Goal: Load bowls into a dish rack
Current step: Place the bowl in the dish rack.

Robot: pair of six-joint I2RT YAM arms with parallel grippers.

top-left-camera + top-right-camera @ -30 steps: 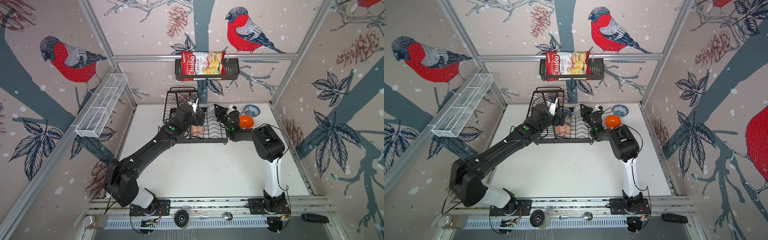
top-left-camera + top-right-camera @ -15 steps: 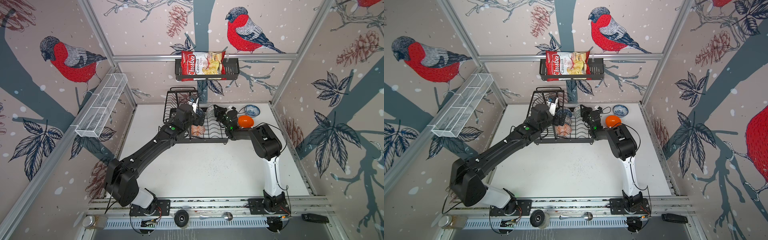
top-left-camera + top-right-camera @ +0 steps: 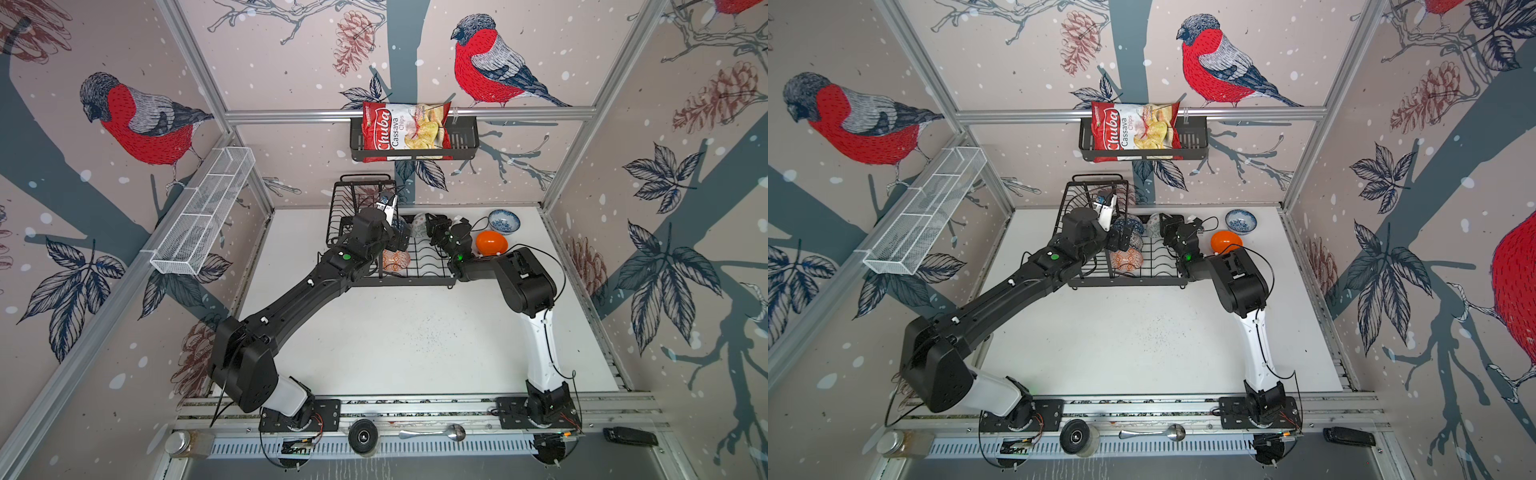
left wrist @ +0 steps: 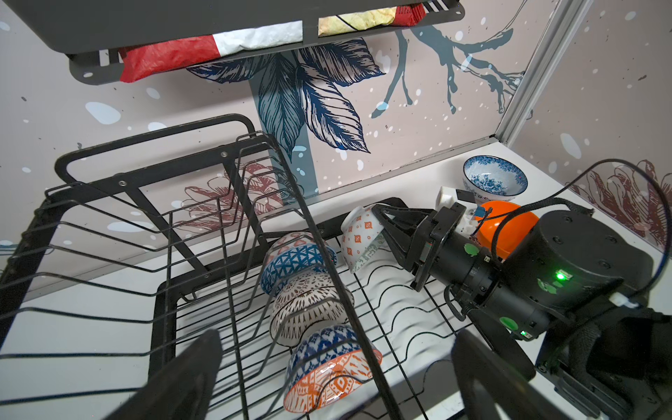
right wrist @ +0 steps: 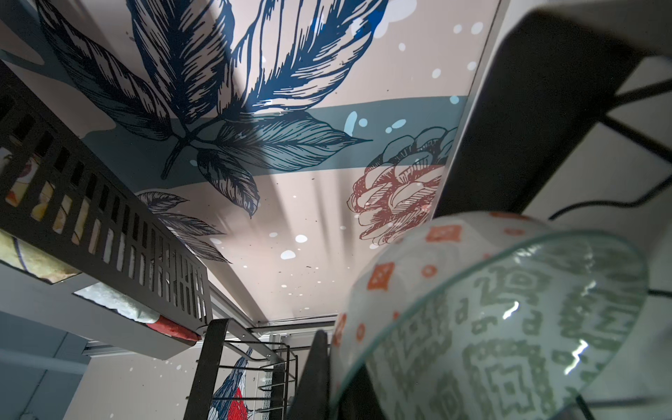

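in both top views the dish rack (image 3: 419, 268) is seen at the upper centre of the frame, reached by both arms. the right gripper (image 4: 382, 222) is pinched shut on the rim of the grey-green bowl (image 4: 358, 243), which is held tilted at the rack's wavy base. the left gripper (image 4: 338, 342) is spread wide above three bowls stood on edge in a row in the base: the blue bowl (image 4: 296, 260), lattice bowl (image 4: 309, 309) and red-orange bowl (image 4: 329, 378). the orange bowl (image 3: 491, 243) and flowered bowl (image 3: 503, 220) are seen on the table (image 3: 415, 332), just right of the rack.
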